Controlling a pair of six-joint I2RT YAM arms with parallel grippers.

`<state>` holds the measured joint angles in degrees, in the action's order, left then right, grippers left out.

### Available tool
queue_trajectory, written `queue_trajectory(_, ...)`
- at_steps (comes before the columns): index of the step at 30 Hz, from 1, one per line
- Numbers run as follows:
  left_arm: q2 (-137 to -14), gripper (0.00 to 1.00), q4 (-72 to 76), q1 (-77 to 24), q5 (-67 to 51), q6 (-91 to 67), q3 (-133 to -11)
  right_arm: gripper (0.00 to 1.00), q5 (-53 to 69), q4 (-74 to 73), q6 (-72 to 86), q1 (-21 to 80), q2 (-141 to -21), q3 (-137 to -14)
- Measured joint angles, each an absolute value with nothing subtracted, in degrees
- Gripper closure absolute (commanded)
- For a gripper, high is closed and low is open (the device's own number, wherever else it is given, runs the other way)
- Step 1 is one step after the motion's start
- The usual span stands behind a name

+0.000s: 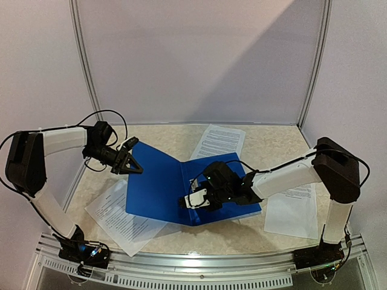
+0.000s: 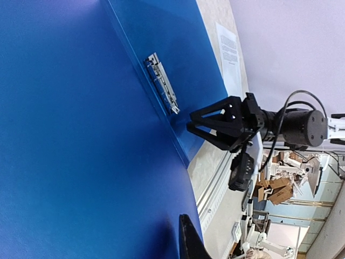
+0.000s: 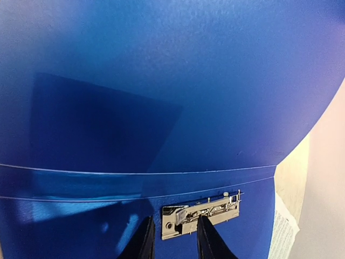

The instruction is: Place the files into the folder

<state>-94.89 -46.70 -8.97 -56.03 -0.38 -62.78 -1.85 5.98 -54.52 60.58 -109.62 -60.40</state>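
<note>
Room: lilac walls, speckled beige desk [image 1: 272, 145].
Folder [image 1: 157, 187]: open at centre frame, clip [image 3: 200, 213] on its spine.
Files [image 1: 219, 142]: three on the desk, at upper centre, lower left under the folder's edge, and far right.
Left gripper [image 1: 132, 162]: at the folder's upper-left corner; I can't tell how its jaws stand.
Right gripper [image 3: 175, 240]: jaws slightly parted, holding nothing, tips at the clip.

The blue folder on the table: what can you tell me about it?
The folder is deep blue, thin and smooth like plastic, lying open mid-table. A silver metal clip sits beside its spine fold. Its left cover seems tilted upward by the left gripper; contact is unclear. The right gripper has its fingers over the clip. A printed sheet lies partly beneath it.
</note>
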Motion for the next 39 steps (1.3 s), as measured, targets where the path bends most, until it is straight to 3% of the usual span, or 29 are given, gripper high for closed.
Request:
queue_trajectory(11, -95.3, 0.87, -47.4, -9.0, -56.2, 0.4, -63.0, 0.85, -1.5, 4.8, -58.2, 58.4, -112.3, -63.0)
queue_trajectory(31, -95.3, 0.85, -47.8, -9.0, -56.2, 0.7, -63.6, 0.84, 2.3, 0.9, -58.8, 57.7, -113.1, -64.5)
queue_trajectory(39, -95.8, 0.85, -47.8, -9.0, -56.2, 0.9, -63.7, 0.92, 2.5, 1.0, -58.8, 57.8, -114.1, -65.3)
